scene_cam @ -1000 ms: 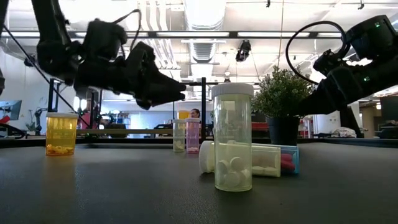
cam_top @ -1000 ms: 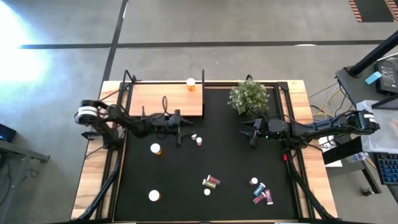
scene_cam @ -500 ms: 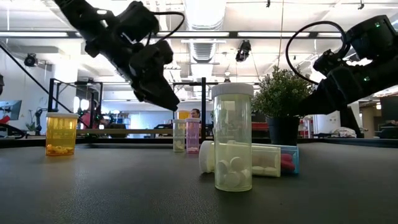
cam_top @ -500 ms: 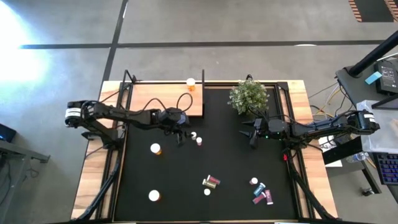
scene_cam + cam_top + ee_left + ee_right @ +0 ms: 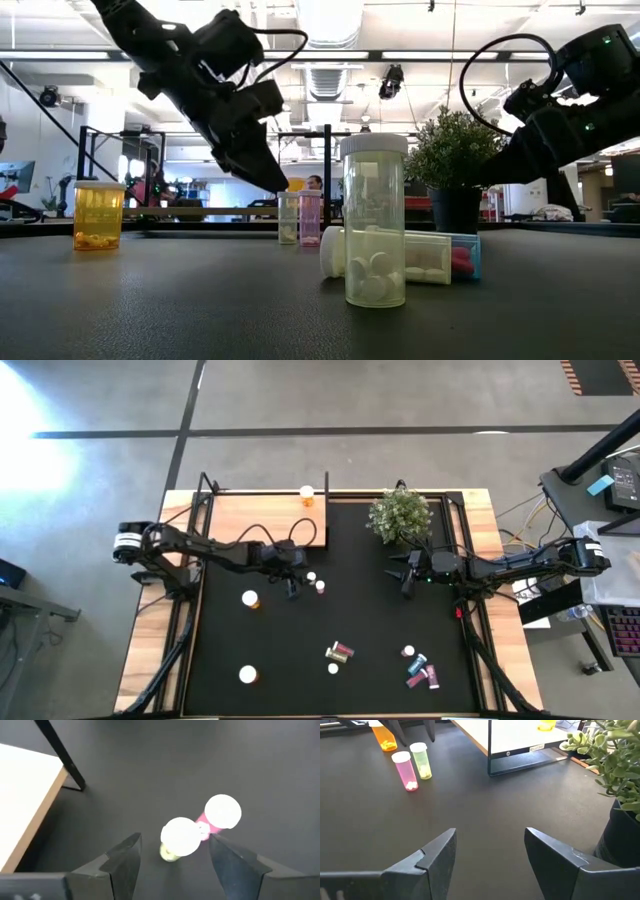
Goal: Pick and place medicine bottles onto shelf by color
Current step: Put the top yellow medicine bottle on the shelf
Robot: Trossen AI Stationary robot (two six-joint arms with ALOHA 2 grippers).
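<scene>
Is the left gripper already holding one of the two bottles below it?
No, the left gripper hangs open above the yellowish bottle and the pink bottle, its fingers clear of both.

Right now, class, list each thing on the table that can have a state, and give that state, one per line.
Left gripper: open, above the yellow-green bottle.
Right gripper: open, empty, by the plant.
Yellow-green bottle: upright, capped.
Pink bottle: upright, capped, beside it.
Shelf: one orange bottle on it.
Nearest pale bottle: upright, capped.
Bottle behind it: lying on its side.
</scene>
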